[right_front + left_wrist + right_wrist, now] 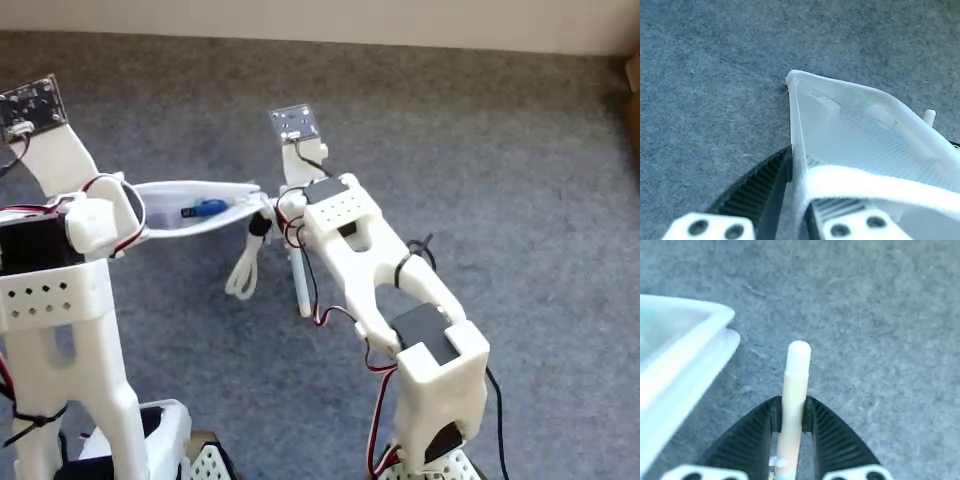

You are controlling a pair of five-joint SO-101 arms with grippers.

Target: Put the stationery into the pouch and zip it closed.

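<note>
Grey carpet-like covering on the desk [500, 150] lay under two white arms at work. The right gripper [792, 407] was clamped narrow on a white stick [798, 360], which ran straight out between its jaws. From above, the stick lay close to level, its rounded tip pointing toward the back of the desk. Just beside it, toward the left arm, lay the near end of the clear pouch [195, 215], apart from the stick. The pouch's long axis ran across the desk between the two arms, and a blue item [207, 208] showed inside. The left gripper [799, 167] was closed on the pouch's far end, pinching its edge. A white strap loop [243, 270] dangled from the pouch near the right gripper. With the right arm carrying the stick beside the pouch, the next move appeared to hinge on turning the stick sideways to match the pouch's length before feeding it in. The zip looked yet to be drawn.
</note>
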